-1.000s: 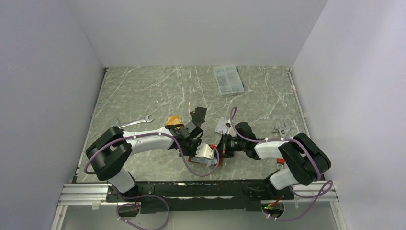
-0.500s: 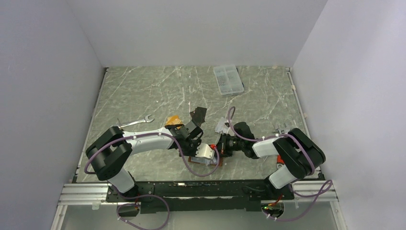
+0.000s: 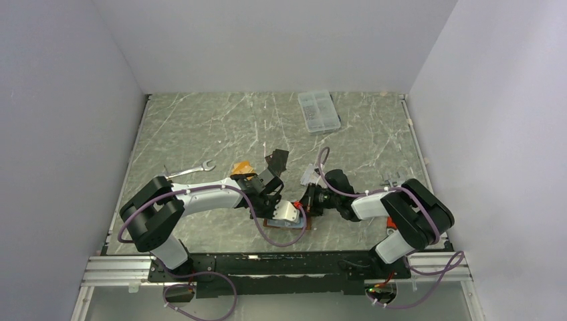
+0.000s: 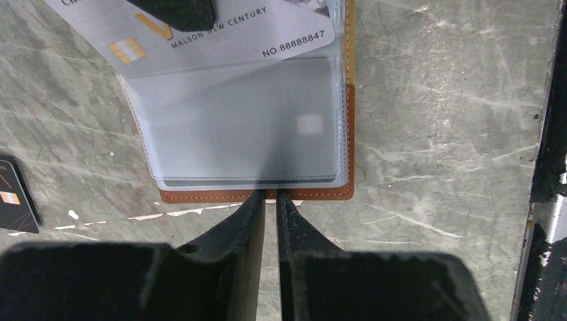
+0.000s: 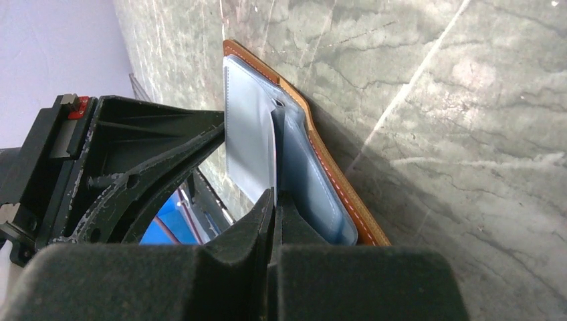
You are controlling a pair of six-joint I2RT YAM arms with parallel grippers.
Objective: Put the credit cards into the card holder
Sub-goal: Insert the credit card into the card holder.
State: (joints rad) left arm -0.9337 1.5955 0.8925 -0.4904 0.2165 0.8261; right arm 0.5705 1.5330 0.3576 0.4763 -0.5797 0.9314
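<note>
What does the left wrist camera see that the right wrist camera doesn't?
Only the left wrist view shows the silver card's printed face and a black card lying on the table. Only the right wrist view shows the silver card from its thin edge, pinched in the right gripper, plus a pale wall. Both show the silver card, the open card holder and the marble table.

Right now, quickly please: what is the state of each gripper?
Left gripper: nearly closed, apparently pinching the edge of the brown leather card holder.
Right gripper: closed on the silver-grey rectangular credit card.
</note>
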